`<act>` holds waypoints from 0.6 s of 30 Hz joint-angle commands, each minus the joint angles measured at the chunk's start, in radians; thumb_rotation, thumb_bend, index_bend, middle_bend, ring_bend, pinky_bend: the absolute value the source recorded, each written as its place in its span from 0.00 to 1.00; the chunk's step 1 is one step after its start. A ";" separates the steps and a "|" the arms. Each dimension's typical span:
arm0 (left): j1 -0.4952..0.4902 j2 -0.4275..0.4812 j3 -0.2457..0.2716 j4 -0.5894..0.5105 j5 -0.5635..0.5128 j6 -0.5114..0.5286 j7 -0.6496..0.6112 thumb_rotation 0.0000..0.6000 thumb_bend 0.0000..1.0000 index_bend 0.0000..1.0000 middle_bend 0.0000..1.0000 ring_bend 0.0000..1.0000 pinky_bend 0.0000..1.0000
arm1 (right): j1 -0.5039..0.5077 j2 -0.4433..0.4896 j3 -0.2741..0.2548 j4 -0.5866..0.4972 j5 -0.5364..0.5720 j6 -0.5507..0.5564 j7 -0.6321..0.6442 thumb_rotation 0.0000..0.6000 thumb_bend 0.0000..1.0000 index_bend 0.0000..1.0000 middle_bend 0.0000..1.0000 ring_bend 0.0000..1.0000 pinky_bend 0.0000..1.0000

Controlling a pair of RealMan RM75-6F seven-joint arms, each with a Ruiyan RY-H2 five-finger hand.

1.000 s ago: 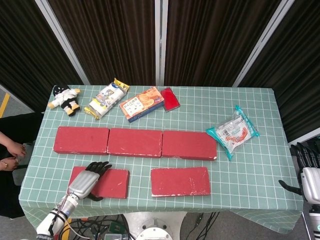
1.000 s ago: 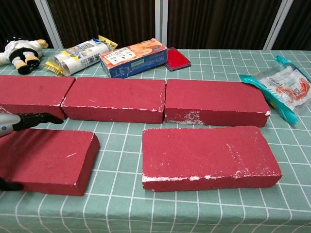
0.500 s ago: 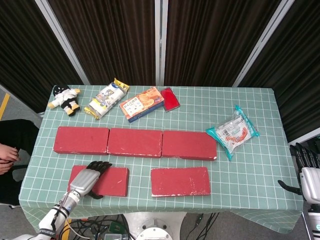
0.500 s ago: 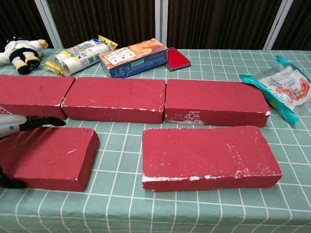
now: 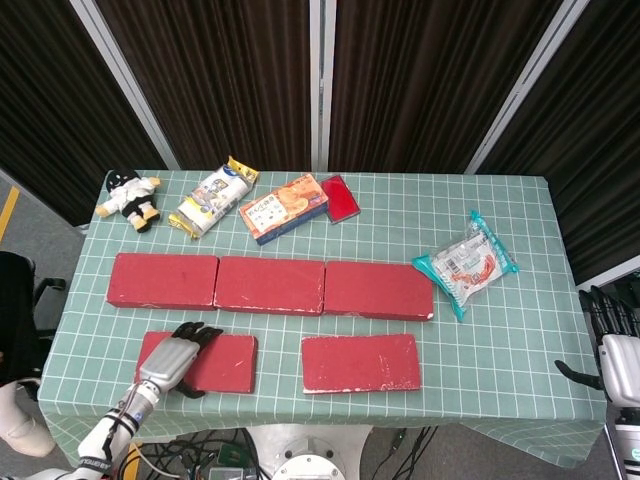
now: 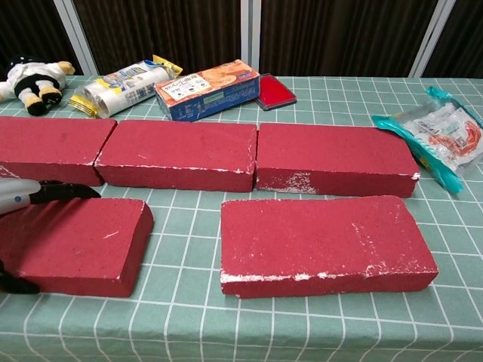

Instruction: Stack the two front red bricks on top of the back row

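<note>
So nearest the robot, the left hand (image 5: 172, 357) was clamped around the front-left red brick (image 5: 213, 363), fingers (image 5: 198, 330) draped over its far edge and the thumb hooked on the near side. In the chest view you only got a sliver of that hand (image 6: 21, 194) at the left border, dark fingertips lying along the brick's (image 6: 75, 243) back edge. The brick looked flat on the green checked tablecloth (image 5: 500, 340).

The front-right red brick (image 5: 360, 362) sat just to the right of it with a gap between them, untouched, lying flat. Chest view showed it big and close (image 6: 324, 245), white scuffs along its front edge.

The right hand (image 5: 612, 350) was way off past the right end of the table, holding nothing, fingers pointing forward and apart.

Behind the two front bricks was the back row (image 5: 270, 285), three red bricks end to end, touching each other, nothing on top of them yet. A narrow strip of cloth separated that row from the front pair.

Off to the right, near the row's end, lay a teal snack bag (image 5: 466, 262).

Farthest back along the table edge: a little plush figure (image 5: 129, 196) at the left, a white and yellow packet (image 5: 212, 196), an orange and blue box (image 5: 283, 207), and a flat red case (image 5: 340, 198) just beside the box.
</note>
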 commanded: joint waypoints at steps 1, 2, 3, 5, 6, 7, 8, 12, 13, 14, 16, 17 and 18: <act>0.000 0.002 0.002 -0.006 0.008 0.010 -0.001 1.00 0.01 0.15 0.12 0.00 0.00 | -0.001 0.001 0.000 0.000 0.000 0.001 0.001 1.00 0.00 0.00 0.00 0.00 0.00; 0.000 0.004 0.002 -0.009 0.010 0.014 0.000 1.00 0.01 0.16 0.13 0.00 0.00 | -0.001 0.001 0.001 -0.001 0.001 0.001 0.001 1.00 0.00 0.00 0.00 0.00 0.00; 0.000 0.005 0.002 -0.013 0.013 0.019 0.001 1.00 0.01 0.17 0.13 0.00 0.00 | -0.001 0.001 0.001 -0.001 0.001 0.001 0.002 1.00 0.00 0.00 0.00 0.00 0.00; 0.000 0.010 0.004 -0.022 0.020 0.028 0.002 1.00 0.01 0.17 0.14 0.00 0.00 | -0.001 0.001 0.001 -0.001 0.001 0.001 0.002 1.00 0.00 0.00 0.00 0.00 0.00; 0.001 0.013 0.005 -0.028 0.025 0.033 0.003 1.00 0.01 0.17 0.14 0.00 0.00 | -0.001 0.001 0.001 -0.002 0.000 0.001 0.003 1.00 0.00 0.00 0.00 0.00 0.00; 0.002 0.019 0.006 -0.037 0.034 0.042 0.007 1.00 0.01 0.17 0.14 0.00 0.00 | -0.001 0.002 0.001 -0.002 0.000 0.002 0.002 1.00 0.00 0.00 0.00 0.00 0.00; 0.003 0.024 0.007 -0.045 0.042 0.050 0.010 1.00 0.01 0.17 0.14 0.00 0.00 | -0.001 0.002 0.001 -0.003 0.000 0.003 0.002 1.00 0.00 0.00 0.00 0.00 0.00; -0.001 0.060 -0.003 -0.088 0.068 0.079 0.018 1.00 0.02 0.17 0.14 0.00 0.00 | -0.001 0.006 0.004 -0.006 0.002 0.005 0.002 1.00 0.00 0.00 0.00 0.00 0.00; -0.006 0.075 -0.012 -0.099 0.068 0.084 0.025 1.00 0.02 0.18 0.14 0.00 0.00 | -0.002 0.007 0.005 -0.008 0.002 0.006 0.002 1.00 0.00 0.00 0.00 0.00 0.00; -0.011 0.088 -0.019 -0.106 0.066 0.088 0.031 1.00 0.02 0.18 0.14 0.00 0.00 | -0.002 0.008 0.005 -0.009 0.002 0.007 0.001 1.00 0.00 0.00 0.00 0.00 0.00; -0.027 0.118 -0.044 -0.125 0.049 0.085 0.033 1.00 0.02 0.18 0.14 0.00 0.00 | -0.002 0.010 0.006 -0.013 0.003 0.009 0.000 1.00 0.00 0.00 0.00 0.00 0.00; -0.037 0.133 -0.057 -0.131 0.039 0.079 0.030 1.00 0.02 0.18 0.14 0.00 0.00 | -0.002 0.011 0.007 -0.015 0.003 0.010 -0.001 1.00 0.00 0.00 0.00 0.00 0.00; -0.049 0.148 -0.071 -0.136 0.026 0.070 0.028 1.00 0.02 0.18 0.14 0.00 0.00 | -0.003 0.012 0.007 -0.016 0.004 0.010 -0.001 1.00 0.00 0.00 0.00 0.00 0.00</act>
